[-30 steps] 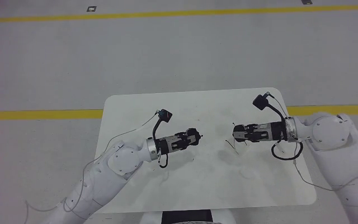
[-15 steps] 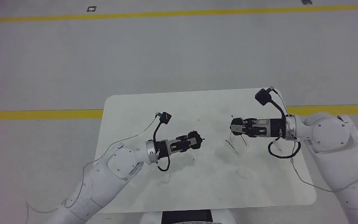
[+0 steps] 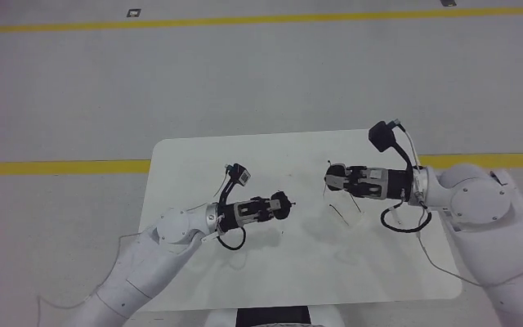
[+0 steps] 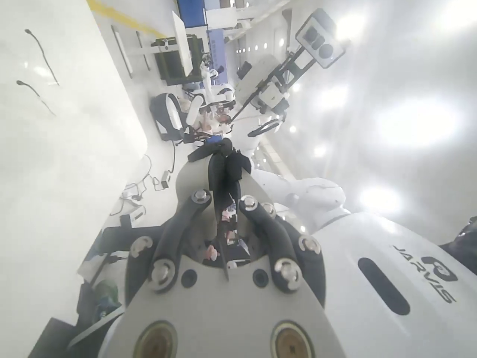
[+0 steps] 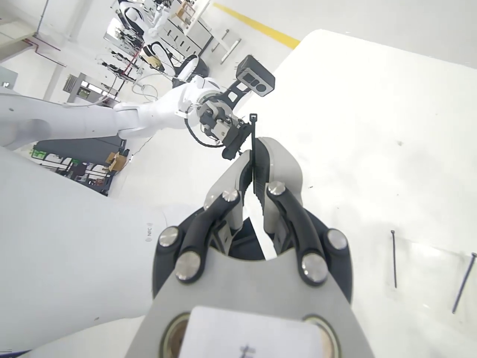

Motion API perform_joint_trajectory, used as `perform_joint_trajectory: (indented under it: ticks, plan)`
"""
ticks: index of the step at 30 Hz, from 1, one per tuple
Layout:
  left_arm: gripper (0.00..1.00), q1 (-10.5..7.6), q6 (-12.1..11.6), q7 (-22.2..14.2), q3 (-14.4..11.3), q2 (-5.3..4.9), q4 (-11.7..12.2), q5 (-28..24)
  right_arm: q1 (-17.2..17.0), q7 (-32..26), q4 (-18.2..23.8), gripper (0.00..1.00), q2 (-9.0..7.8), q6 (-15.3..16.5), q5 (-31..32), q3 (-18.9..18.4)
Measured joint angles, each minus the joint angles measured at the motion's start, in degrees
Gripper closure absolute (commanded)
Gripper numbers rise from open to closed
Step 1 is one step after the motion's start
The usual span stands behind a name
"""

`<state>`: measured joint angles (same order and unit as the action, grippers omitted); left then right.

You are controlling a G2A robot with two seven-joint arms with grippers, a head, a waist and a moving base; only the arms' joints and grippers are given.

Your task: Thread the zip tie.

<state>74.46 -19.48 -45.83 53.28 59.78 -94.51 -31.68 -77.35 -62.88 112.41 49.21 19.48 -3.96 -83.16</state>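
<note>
- Your right gripper [image 5: 255, 152] clamped the zip tie [image 5: 253, 132] crosswise to its fingers, head toward the far edge of the worktop [image 3: 270, 151].
- Your left gripper [image 3: 284, 204] had its fingers together.

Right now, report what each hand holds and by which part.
Right hand pinches a black zip tie by its strap, head sticking out beyond. Left hand grips a thin black strip; part unclear.

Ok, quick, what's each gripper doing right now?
Left gripper: closed on a thin black strip.
Right gripper: closed on a zip tie.
</note>
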Motion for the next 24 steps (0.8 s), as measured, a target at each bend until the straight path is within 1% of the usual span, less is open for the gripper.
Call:
perform_joint_trajectory:
  ticks: [9, 11, 12, 13, 15, 16, 19, 24]
  plan:
    - [1.0, 0.03, 0.1, 0.0, 0.0, 0.01, 0.0, 0.3, 0.0, 0.0, 0.0, 1.0, 0.01, 0.0, 0.1, -0.1]
    - [1.0, 0.52, 2.0, 0.1, -0.7, 0.3, -0.1, -2.2, -0.3, 1.3, 0.1, 1.0, 0.1, 0.0, 0.7, 0.2]
    - [1.0, 0.52, 3.3, -0.4, -1.0, 0.44, 0.0, -4.8, -0.6, 2.6, 0.4, 1.0, 0.2, 0.0, 0.7, 0.4]
    - [1.0, 0.46, 5.2, -1.7, -1.3, 0.64, 0.5, -9.4, -0.6, 4.4, 0.9, 1.0, 0.35, 0.0, 0.2, 0.8]
    - [1.0, -0.13, 7.9, -4.3, -1.4, 0.88, 1.8, -16.2, -0.6, 6.5, 1.2, 1.0, 0.55, 0.0, 0.3, 1.3]
    - [1.0, -0.35, 8.8, -5.1, -1.5, 0.96, 2.5, -18.1, -0.6, 7.2, 1.5, 1.0, 0.63, 0.0, 0.8, 1.5]
    - [1.0, -0.81, 10.6, -6.9, -1.6, 1.2, 3.9, -22.1, -0.6, 9.4, 2.5, 1.0, 0.89, 0.0, 3.1, 2.6]
    - [1.0, -1.38, 12.4, -7.7, -1.6, 1.36, 5.4, -23.0, -0.8, 14.0, 3.7, 1.0, 1.13, 0.0, 7.3, 4.4]
